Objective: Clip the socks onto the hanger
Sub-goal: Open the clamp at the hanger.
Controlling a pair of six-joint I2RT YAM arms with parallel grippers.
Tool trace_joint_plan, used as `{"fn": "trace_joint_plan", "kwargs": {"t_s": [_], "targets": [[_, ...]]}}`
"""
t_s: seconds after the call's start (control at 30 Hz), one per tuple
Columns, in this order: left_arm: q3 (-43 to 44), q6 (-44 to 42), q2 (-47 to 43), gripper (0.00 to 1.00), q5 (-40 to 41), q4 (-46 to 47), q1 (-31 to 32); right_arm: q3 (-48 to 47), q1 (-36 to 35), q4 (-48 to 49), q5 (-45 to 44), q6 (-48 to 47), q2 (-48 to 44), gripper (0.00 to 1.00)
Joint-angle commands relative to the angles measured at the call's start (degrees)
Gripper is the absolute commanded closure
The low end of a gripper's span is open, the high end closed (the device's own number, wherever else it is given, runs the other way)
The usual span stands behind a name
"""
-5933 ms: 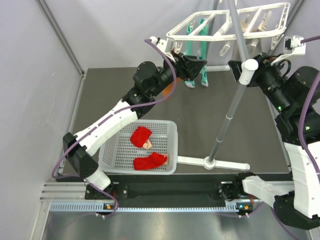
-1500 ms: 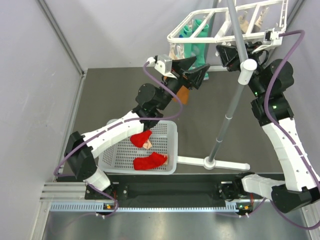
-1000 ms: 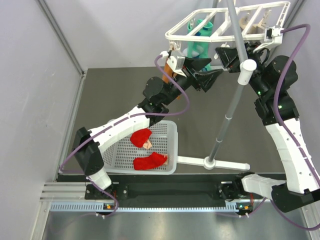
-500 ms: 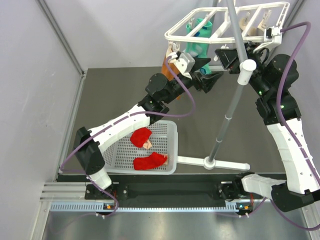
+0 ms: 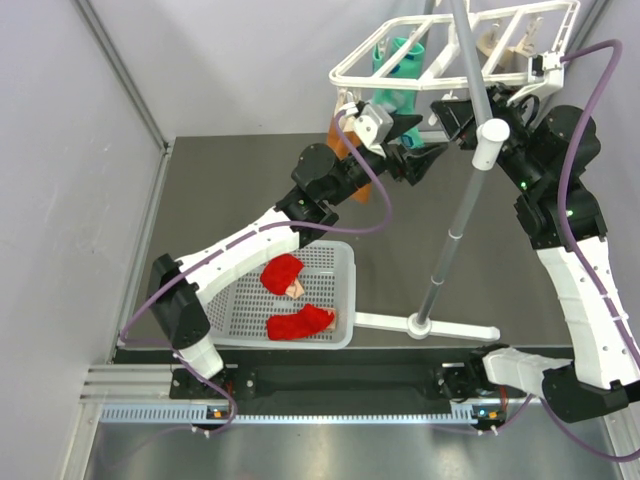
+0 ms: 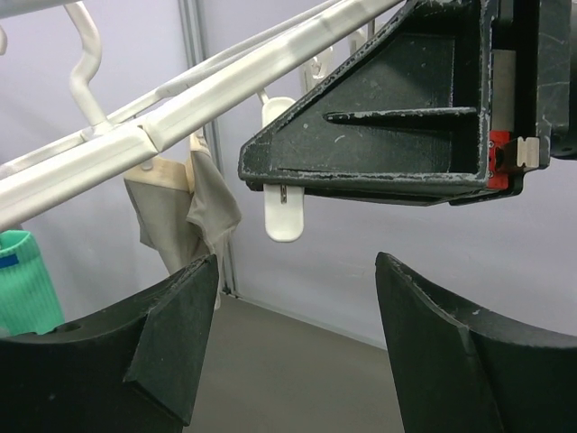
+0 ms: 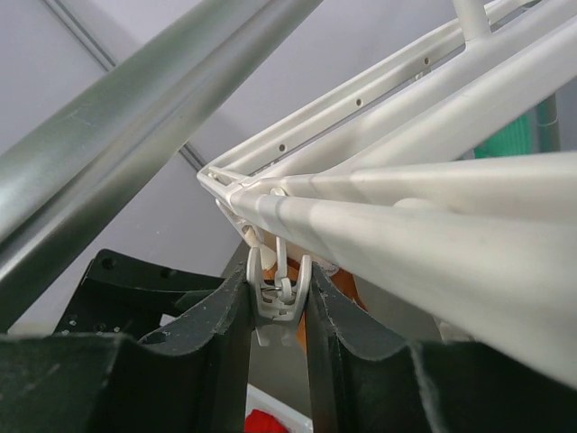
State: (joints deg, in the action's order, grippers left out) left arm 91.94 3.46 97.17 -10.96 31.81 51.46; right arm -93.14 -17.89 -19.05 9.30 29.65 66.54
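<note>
Your right jaws are clenched on a small white clip [image 7: 275, 302] that dangles under the middle of the hanger's front bar. In the right wrist view both dark fingers [image 7: 225, 334] press its sides just below the white bars. In the overhead view that grip sits at the upper right of the frame, close beside the grey pole [image 5: 455, 235]. The pole slants down to its white foot [image 5: 425, 325] on the dark tabletop [image 5: 230, 190].

Your left jaws are released and spread wide, with nothing between them. In the overhead view they sit at upper centre, just left of and below the right jaws, pointing toward them. In the left wrist view their two fingers [image 6: 171, 343] fill the bottom edge and the right jaws' black housing takes up the upper right. A clip end [image 6: 284, 221] shows beneath the housing's tip; you cannot tell from there whether it is the gripped one.

The mint-green socks [image 5: 398, 75] hang from the hanger at top centre of the overhead view. The red socks [image 5: 283, 272] lie in the white perforated basket [image 5: 235, 300] at lower centre-left, one above the other in the frame. Beige socks [image 6: 180, 216] hang from clips at the left of the left wrist view. An orange-brown sock [image 5: 340, 135] shows under the hanger's left corner, just behind the left wrist.
</note>
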Motion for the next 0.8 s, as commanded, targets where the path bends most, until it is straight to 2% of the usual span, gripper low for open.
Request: {"fn": "trace_joint_plan", "kwargs": {"t_s": [0.0, 0.1, 0.27, 0.4, 0.43, 0.53, 0.57, 0.63, 0.7, 0.77], "targets": [[4.11, -0.47, -0.23, 0.25, -0.90, 0.81, -0.05, -2.39, -1.01, -0.46, 1.68, -0.29, -0.45, 1.00], [7.45, -1.00, 1.27, 0.35, -1.60, -1.65, 0.04, -2.31, -1.01, -0.20, 2.12, -0.29, -0.71, 1.00], [10.19, -0.48, 3.03, 0.41, -0.82, -3.95, -0.05, -2.04, -1.01, -0.11, 2.30, -0.38, -0.98, 1.00], [11.94, -0.21, 3.82, 0.52, -2.13, -4.74, -0.05, -1.95, -1.01, -0.20, 2.48, -0.21, -0.89, 1.00], [12.47, -0.21, 4.34, 0.57, -2.31, -5.61, -0.05, -2.13, -1.09, -0.20, 2.65, -0.12, -0.80, 1.00], [13.53, -0.04, 4.79, 0.62, -3.01, -6.15, 0.04, -2.48, -1.09, -0.02, 2.83, 0.32, -0.89, 0.99], [13.53, 0.14, 4.79, 0.68, -3.19, -5.80, -0.05, -2.57, -1.09, -0.02, 3.00, 0.23, -0.89, 0.99], [13.53, 0.31, 4.79, 0.75, -3.54, -5.45, -0.05, -2.66, -1.01, -0.20, 3.18, 0.23, -0.71, 0.97], [13.44, 0.40, 4.70, 0.96, -3.10, -5.36, -0.05, -2.57, -1.01, -0.38, 3.18, 0.15, -0.98, 0.92], [13.26, 0.58, 4.53, 1.00, -2.92, -5.36, 0.04, -2.39, -1.01, -0.29, 2.83, 0.32, -1.15, 0.86]]}}
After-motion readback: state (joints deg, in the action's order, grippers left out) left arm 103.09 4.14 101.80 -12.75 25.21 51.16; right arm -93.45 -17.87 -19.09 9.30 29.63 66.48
